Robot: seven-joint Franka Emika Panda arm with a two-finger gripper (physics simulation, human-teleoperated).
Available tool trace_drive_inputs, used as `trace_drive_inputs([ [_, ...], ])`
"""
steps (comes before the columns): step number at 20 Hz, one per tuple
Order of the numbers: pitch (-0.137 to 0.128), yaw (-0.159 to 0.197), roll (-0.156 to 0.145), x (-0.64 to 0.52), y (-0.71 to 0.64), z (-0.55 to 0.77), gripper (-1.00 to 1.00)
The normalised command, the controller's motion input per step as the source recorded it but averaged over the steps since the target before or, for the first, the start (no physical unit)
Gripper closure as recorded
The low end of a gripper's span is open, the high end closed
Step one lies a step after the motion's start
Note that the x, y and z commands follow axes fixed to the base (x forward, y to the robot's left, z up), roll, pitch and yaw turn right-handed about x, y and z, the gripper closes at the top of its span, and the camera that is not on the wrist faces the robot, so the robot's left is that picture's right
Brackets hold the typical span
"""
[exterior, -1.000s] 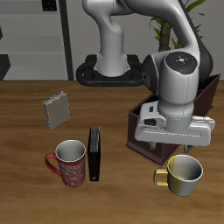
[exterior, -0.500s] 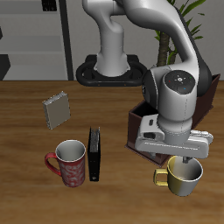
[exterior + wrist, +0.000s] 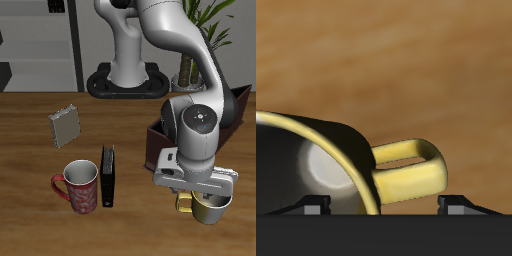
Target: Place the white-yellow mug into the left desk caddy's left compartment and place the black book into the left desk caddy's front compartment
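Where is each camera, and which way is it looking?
Exterior view: sits in front of the table and above it, looking down and back at the arm, whose gripper is low over the white-yellow mug; the black book stands apart.
Wrist view: sits on the gripper, looking down at the mug's rim and handle; only dark finger parts show.
Both views share the mug and the wooden table.

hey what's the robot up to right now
The arm has brought its tool down over the white-yellow mug, which stands upright on the table near the front edge, beside the left desk caddy. The wrist view looks right at the mug's rim and handle, but the fingers have not closed on it yet. The black book stands on edge, untouched, next to a red patterned mug. Neither item is in the caddy yet.
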Motion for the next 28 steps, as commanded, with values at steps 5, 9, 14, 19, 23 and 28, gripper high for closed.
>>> trace_drive_inputs([
  [5, 0.033, -0.053, 0.008, -0.06, 0.09, -0.20, 1.00],
  [9, -0.041, -0.021, 0.019, -0.06, 0.02, 0.28, 1.00],
  [14, -0.060, 0.000, -0.020, -0.08, -0.06, 0.49, 1.00],
  [19, -0.074, 0.056, -0.005, -0.17, -0.04, 0.66, 1.00],
  [23, -0.117, 0.055, -0.005, -0.38, -0.16, 0.99, 1.00],
  [28, -0.079, 0.034, -0.017, -0.55, -0.19, 0.89, 1.00],
])
